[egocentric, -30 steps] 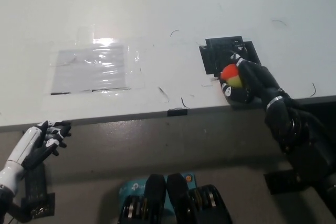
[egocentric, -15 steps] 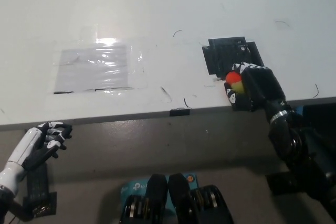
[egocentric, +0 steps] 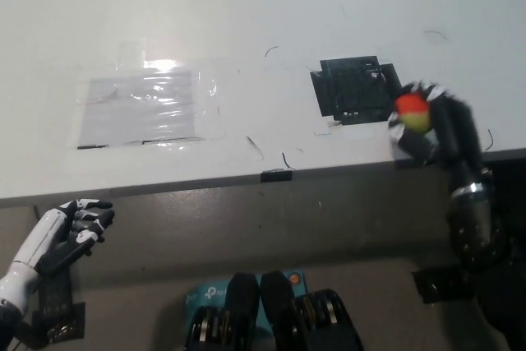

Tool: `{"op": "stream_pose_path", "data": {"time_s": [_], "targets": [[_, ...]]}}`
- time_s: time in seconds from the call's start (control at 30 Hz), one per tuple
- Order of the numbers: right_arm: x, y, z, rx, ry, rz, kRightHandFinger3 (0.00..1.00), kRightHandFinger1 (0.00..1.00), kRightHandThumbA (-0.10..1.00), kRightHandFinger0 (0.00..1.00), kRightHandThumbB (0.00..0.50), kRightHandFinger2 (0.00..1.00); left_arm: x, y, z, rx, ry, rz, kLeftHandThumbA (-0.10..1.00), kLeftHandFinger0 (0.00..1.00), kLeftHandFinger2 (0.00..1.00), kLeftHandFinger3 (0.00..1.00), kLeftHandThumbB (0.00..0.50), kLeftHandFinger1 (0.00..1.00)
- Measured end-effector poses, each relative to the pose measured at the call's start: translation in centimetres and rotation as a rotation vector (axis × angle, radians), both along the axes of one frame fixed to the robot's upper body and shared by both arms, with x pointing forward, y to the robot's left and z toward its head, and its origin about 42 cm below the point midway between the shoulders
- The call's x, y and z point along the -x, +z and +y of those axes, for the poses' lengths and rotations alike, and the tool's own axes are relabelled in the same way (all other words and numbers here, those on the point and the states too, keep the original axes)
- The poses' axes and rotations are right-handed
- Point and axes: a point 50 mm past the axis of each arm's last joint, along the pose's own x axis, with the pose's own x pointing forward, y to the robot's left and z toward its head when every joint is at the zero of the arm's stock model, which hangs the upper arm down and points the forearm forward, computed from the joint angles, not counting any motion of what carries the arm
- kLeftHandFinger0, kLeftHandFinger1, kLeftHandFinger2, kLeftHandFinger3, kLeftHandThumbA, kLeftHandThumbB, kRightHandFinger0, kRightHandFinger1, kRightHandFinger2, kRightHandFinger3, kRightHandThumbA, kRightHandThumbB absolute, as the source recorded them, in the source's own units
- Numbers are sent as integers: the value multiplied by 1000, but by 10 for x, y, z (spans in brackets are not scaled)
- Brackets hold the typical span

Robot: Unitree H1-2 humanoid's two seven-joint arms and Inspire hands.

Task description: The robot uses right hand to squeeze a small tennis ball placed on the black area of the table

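Since the earlier frames, the black right robot hand [egocentric: 436, 129] had carried the small tennis ball [egocentric: 412, 113] off the black area [egocentric: 352, 90] and to the right, so the ball, which had been at the middle of the patch's lower edge, now sat clear of it, near the front edge of the white surface [egocentric: 263, 22]. The right robot hand was clamped on the ball, its fingers [egocentric: 454, 121] curled around it from the right and from below. The ball showed orange-red on top and yellow-green beneath, at the upper left of that hand. The hand looked motion-blurred, so whether the ball touched the surface or was held just above it could not be told. The black area lay just to the left of the right robot hand and slightly farther from the robot, a dark square patch with uneven edges.

Far to the left of the right robot hand, a sheet of clear, shiny plastic film [egocentric: 144, 108] lay flat on the surface. The white left robot hand [egocentric: 72, 223] rested below the front edge of the surface at the lower left, holding nothing, its fingers loosely curled and slightly apart.
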Motion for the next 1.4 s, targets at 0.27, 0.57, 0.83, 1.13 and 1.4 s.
{"op": "stream_pose_path", "data": {"time_s": [0.27, 0.57, 0.83, 1.13, 1.4], "targets": [[0, 26, -3, -290, -33, -37, 178, 0, -100, 0, 131, 70, 1, -2, 0, 2, 2, 7, 783, 398, 602, 699, 72, 486], [11, 52, 9, -592, 7, -69, 145, 0, -100, 0, 137, 65, 1, -4, 1, 2, 4, 13, 792, 400, 595, 696, 81, 481], [40, 78, 13, -839, 65, -127, 184, 0, -100, 0, 133, 86, 1, -4, 1, 2, 5, 15, 808, 415, 613, 710, 90, 491], [66, 91, 2, -1079, 99, -143, 181, 0, -100, 0, 56, 99, 4, -5, 1, 1, 5, 17, 737, 419, 610, 710, 34, 497], [76, 99, 0, -1222, 155, -124, 177, 0, -100, 0, 90, 126, 6, -1, 0, 2, 1, 2, 738, 450, 630, 708, 41, 514]]}}
